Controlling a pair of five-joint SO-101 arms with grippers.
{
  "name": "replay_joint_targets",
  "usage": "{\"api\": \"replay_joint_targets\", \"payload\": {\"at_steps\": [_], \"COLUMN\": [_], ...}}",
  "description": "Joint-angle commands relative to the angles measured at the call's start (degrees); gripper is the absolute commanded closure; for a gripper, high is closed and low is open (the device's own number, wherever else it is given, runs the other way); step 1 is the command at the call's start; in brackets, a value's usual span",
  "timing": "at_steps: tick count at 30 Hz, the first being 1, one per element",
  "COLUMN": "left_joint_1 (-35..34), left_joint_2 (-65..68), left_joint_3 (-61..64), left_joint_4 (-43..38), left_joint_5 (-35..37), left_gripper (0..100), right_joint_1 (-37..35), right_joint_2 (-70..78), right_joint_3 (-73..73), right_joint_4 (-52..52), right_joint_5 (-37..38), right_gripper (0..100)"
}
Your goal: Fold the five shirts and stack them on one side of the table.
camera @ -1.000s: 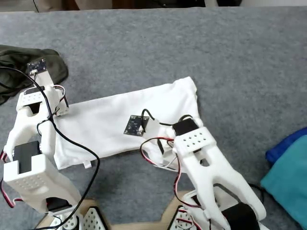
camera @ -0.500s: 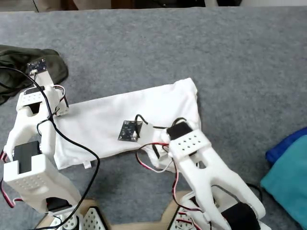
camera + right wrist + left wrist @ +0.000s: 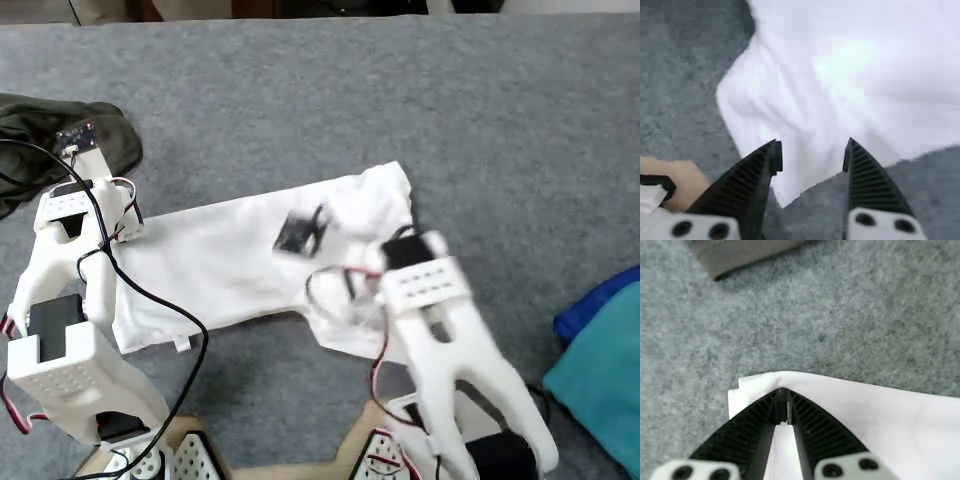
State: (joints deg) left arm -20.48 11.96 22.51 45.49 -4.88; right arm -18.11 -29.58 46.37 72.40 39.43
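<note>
A white shirt [image 3: 250,250] lies spread across the middle of the grey table. My left gripper [image 3: 783,405] is shut on a corner of the white shirt [image 3: 880,420]; in the high view that is the shirt's left edge, where the left arm [image 3: 75,215] stands. My right gripper [image 3: 812,150] is open and hangs above the near edge of the white shirt [image 3: 850,75], with cloth and grey table between its fingers. The right arm [image 3: 430,290] stands over the shirt's near right part.
A dark green shirt [image 3: 40,140] lies bunched at the far left, behind the left arm. Blue and teal shirts [image 3: 600,350] lie at the right edge. The far half of the table [image 3: 400,90] is bare grey felt. A tan base [image 3: 675,175] is near the right arm.
The right arm has swung away from the near edge toward the far right over the shirt, uncovering a loose flap at its near edge. The left arm has kept still.
</note>
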Motion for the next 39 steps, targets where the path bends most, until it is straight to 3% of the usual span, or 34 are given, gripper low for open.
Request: {"api": "replay_joint_targets", "payload": {"at_steps": [1,4,18,28,39], "left_joint_1": [-0.79,-0.62,-0.62,-0.62,-0.97], "left_joint_2": [-0.57,-0.57,-0.57,-0.57,-0.57], "left_joint_3": [-1.58,-1.49,-1.67,-1.41,-1.32], "left_joint_4": [0.00,-0.09,-0.26,-1.32,-1.32], "left_joint_5": [0.35,0.35,0.18,0.09,0.09], "left_gripper": [98,98,98,98,98], "right_joint_1": [4.26,4.44,9.98,10.59,14.37], "right_joint_2": [-1.63,5.41,51.47,77.49,94.37], "right_joint_3": [-14.02,-19.30,-59.82,-91.30,-118.20], "right_joint_4": [-1.58,-4.84,-9.93,6.77,20.31], "right_joint_5": [0.18,-1.05,-3.78,-11.34,-12.40], "right_gripper": [88.1,99.7,97.6,99.2,99.3]}}
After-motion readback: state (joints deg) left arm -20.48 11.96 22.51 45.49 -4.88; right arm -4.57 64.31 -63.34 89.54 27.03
